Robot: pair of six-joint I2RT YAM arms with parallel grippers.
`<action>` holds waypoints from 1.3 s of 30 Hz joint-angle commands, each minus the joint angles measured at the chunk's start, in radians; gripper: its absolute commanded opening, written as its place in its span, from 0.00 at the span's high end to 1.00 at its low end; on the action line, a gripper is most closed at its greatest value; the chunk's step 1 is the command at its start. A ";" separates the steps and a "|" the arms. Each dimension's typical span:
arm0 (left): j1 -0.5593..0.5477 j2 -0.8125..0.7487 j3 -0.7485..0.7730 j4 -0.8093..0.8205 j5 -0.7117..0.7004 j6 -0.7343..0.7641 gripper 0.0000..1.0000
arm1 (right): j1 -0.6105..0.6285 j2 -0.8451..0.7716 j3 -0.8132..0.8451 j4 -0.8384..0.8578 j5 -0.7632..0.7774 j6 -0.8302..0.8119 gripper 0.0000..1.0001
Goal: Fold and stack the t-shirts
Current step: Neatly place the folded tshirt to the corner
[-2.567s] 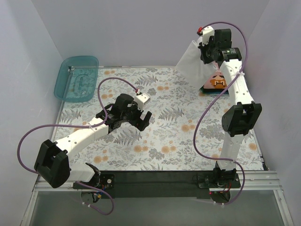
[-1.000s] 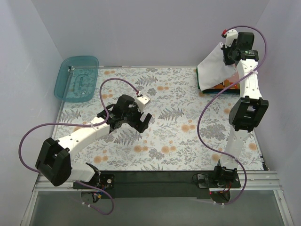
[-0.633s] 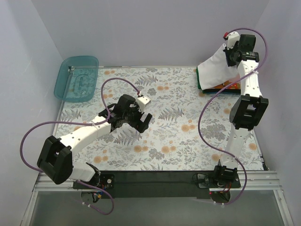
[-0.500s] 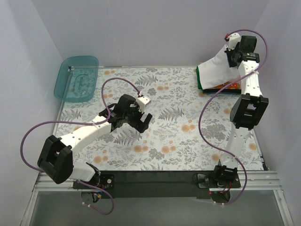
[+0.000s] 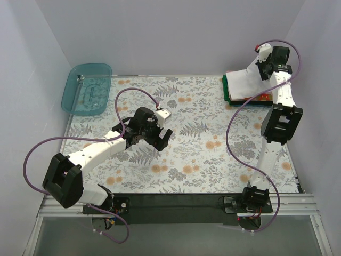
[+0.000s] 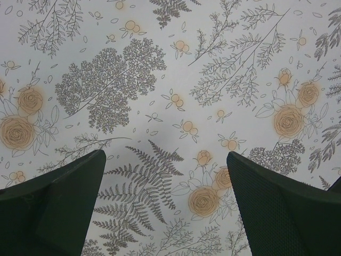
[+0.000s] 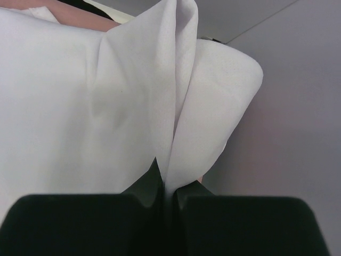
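my right gripper (image 5: 264, 65) pinches the white t-shirt (image 5: 245, 85) high so it drapes flat over the stack (image 5: 226, 92); left gripper (image 5: 160, 137) open.

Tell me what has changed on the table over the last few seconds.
The right gripper, shut on the white t-shirt, swung it from mid-air toward the far right corner and lowered it, so it now drapes over the stacked t-shirts and hides the printed face. It has not let go. The left gripper, open above the tablecloth, and the teal tray stayed put.
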 commanded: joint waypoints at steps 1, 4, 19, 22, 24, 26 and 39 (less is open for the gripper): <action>0.007 0.004 0.040 -0.019 0.001 0.012 0.02 | -0.018 0.006 -0.003 0.091 0.030 -0.034 0.99; 0.007 0.011 0.047 -0.025 -0.002 0.012 0.02 | -0.019 0.015 -0.003 0.104 0.062 -0.040 0.94; 0.044 -0.050 0.047 -0.025 0.030 -0.092 0.02 | -0.010 -0.160 -0.067 0.131 0.061 0.009 0.02; 0.101 -0.055 0.073 -0.038 0.095 -0.133 0.02 | 0.016 -0.235 -0.107 0.097 0.043 0.039 0.02; 0.155 -0.043 0.101 -0.061 0.126 -0.179 0.02 | 0.044 -0.301 -0.145 0.075 0.011 0.061 0.02; 0.216 -0.024 0.167 -0.109 0.178 -0.201 0.02 | 0.074 -0.365 -0.167 0.013 -0.037 0.076 0.02; 0.426 0.019 0.256 -0.239 0.174 -0.201 0.02 | 0.318 -0.732 -0.556 -0.227 -0.210 0.266 0.02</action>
